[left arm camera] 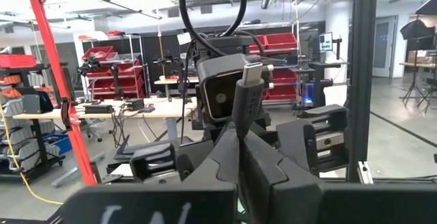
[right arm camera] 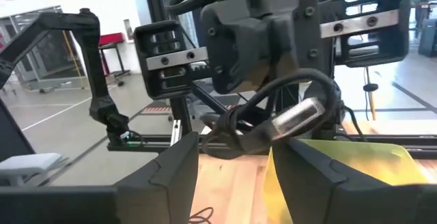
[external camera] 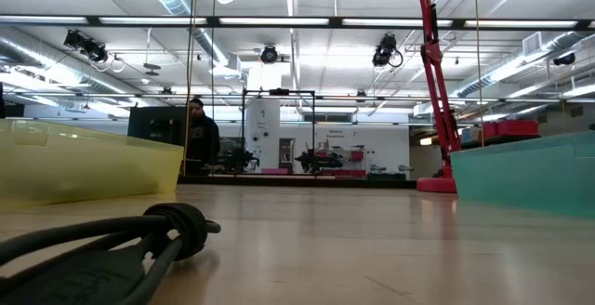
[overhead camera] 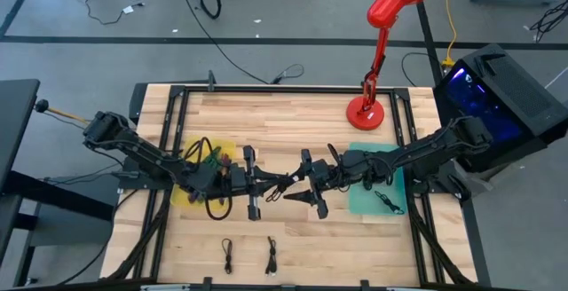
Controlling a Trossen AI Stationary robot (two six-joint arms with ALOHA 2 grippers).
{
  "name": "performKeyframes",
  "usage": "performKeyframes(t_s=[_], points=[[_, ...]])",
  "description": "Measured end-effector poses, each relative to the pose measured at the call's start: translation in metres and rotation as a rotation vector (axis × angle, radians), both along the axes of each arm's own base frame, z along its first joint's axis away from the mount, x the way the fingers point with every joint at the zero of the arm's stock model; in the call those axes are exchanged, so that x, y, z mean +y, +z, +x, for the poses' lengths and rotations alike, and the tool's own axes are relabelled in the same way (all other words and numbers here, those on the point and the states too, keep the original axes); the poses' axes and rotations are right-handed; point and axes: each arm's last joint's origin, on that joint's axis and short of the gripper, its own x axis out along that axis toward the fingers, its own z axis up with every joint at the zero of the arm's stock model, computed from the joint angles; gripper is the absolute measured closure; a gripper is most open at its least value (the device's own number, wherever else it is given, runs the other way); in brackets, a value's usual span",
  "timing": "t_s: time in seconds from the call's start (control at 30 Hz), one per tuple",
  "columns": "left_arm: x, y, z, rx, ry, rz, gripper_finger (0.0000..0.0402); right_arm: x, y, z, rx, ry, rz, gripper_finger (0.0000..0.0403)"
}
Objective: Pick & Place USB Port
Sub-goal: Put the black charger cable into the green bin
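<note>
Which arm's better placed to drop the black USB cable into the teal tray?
Right, probably: right gripper faces the black USB cable, jaws open; teal plastic tray lies on its side. The left gripper holds the cable, farther off.

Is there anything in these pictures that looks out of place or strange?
Nothing looks spilled or damaged. One unusual thing: both arms meet in mid-air over the table's middle. The left gripper is shut on a USB cable, plug up, facing the right gripper. Two more cables lie at the front edge.
</note>
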Motion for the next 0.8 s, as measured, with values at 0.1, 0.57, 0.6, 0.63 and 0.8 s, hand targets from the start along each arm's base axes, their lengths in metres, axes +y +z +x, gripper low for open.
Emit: performKeyframes(t_s=[0.1,0.57,0.6,0.63,0.8], points=[[-0.0001,-0.0005,0.0001,0.004,-0.004,-0.003,0.0397,0.0000,0.0005,0.0000,-0.008,0.000,-0.006,0.0212],[-0.0007,-0.0007,0.0005,0.004,-0.021,-0.004,0.0397,-0.0035,0.0033,0.0009,-0.042,-0.087,-0.014,0.0310],[-0.0008,-0.0009,0.0006,0.005,-0.021,-0.004,0.0397,-0.0034,0.0030,0.0009,-0.041,-0.082,-0.028,0.0347],[-0.0008,-0.0008,0.0005,0.005,-0.020,-0.003,0.0397,-0.0034,0.0030,0.0009,-0.045,-0.083,-0.041,0.0371],[0.0009,-0.0013,0.0011,0.009,-0.006,-0.010,0.0394,-0.0040,0.0026,0.0010,-0.038,-0.119,-0.036,0.0389]])
